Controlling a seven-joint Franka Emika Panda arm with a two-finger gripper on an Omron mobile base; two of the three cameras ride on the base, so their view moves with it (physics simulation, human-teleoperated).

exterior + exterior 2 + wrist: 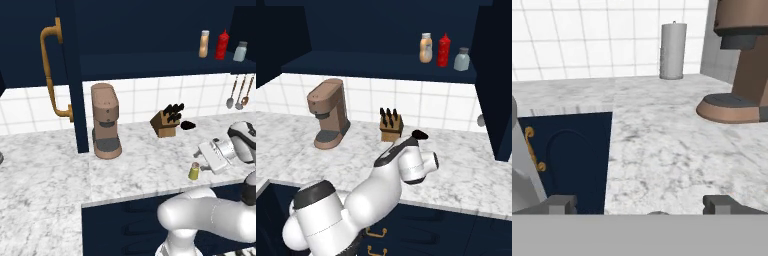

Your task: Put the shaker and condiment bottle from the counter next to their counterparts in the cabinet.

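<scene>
On the shelf of the dark navy wall cabinet [150,65] stand 3 containers in a row: 1 slim tan-orange condiment bottle with a pale cap [204,44], 1 red squeeze bottle with a pointed nozzle [222,45] just beside it, and 1 pale grey-blue shaker with a darker grey cap [240,51] at the end. The right base view shows the same 3 in the same order. The cabinet door hangs open at the left and carries 1 thick orange-brass tubular handle [52,75]. Down on the white-grey marbled stone counter [50,170] stands 1 small yellow-green shaker with a grey metal top [194,171], upright, near the front edge and just beside the white hand of the arm. The 2-finger gripper [644,204] is spread wide, its 2 dark fingertips [557,204] well apart in the hand view with nothing between them, looking low along the counter. Also on the counter are 1 brown coffee machine [105,121], 1 wooden knife block with several black handles [166,121], 1 small black object [189,125] beside the block, and, in the hand view, 1 grey upright cylinder [673,50] against the white tiled wall. 3 metal utensils [239,94] hang on the tiles under the shelf.
</scene>
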